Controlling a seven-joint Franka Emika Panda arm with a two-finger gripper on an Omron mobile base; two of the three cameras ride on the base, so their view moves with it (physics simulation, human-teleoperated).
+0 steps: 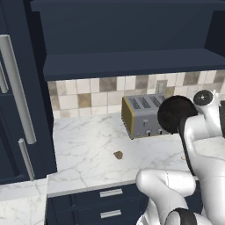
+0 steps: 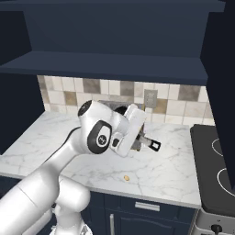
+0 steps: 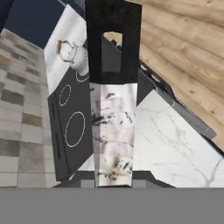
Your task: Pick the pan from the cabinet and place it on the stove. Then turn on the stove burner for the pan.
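While the arm reaches out over the marble worktop (image 1: 88,149), the pan (image 1: 177,113) hangs in the air at the right of the left base view, a round black disc in front of the silver toaster (image 1: 143,115) with the yellow side. In the right base view only a sliver of the pan shows behind the white wrist at the centre of the frame, and its long dark handle (image 2: 150,143) juts out to the right, ending in a small loop above the worktop. From the hand view the handle runs up the middle of the frame as a broad strip, pale and reflective lower down and black with a slot near the top. The jaws are nearly shut and grip this handle; their tips are hidden in the hand view.

At the top of both base views the navy cabinet (image 1: 127,66) stands open, its shelf bare, with a long silver bar handle (image 1: 17,88) at the left edge of the left base view. At the right edge of the right base view lies the stove (image 2: 213,170), glossy black with thin white rings, well apart from the pan. A small brown crumb (image 1: 117,154) sits on the worktop.
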